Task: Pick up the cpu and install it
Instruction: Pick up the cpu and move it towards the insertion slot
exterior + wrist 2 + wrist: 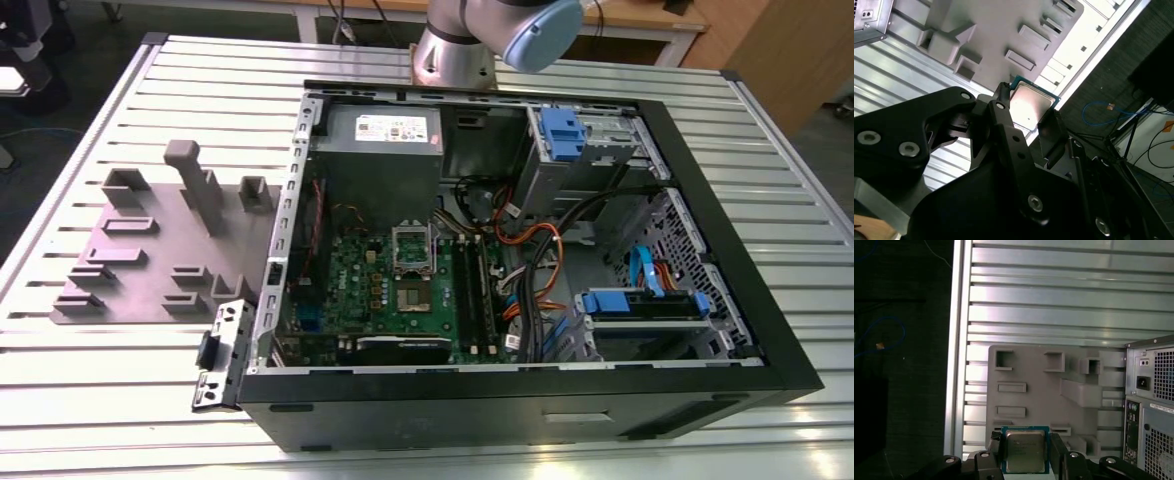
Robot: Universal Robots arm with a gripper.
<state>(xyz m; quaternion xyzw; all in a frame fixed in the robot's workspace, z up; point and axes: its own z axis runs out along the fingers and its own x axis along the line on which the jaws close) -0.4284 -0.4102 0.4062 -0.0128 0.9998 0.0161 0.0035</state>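
Note:
The cpu [1025, 450] [1030, 104] is a small square chip with a silvery top and a blue-green rim. My gripper [1025, 447] [1029, 107] is shut on it, one black finger [996, 446] on each of two opposite edges. In both wrist views the chip hangs well above the grey fixture plate [1034, 405] [989, 30]. In the exterior view the open computer case [747, 300] lies on its side, with the green motherboard [367, 290] and its silver socket frame [412, 247] facing up. The arm's upper joint [534, 30] shows at the top edge there.
The grey fixture plate [147, 250], with raised blocks and posts, lies on the slatted metal table [80, 370] at the exterior view's left of the case. Inside the case are a grey power supply [380, 135], orange and black cables [534, 260] and blue drive brackets [641, 300].

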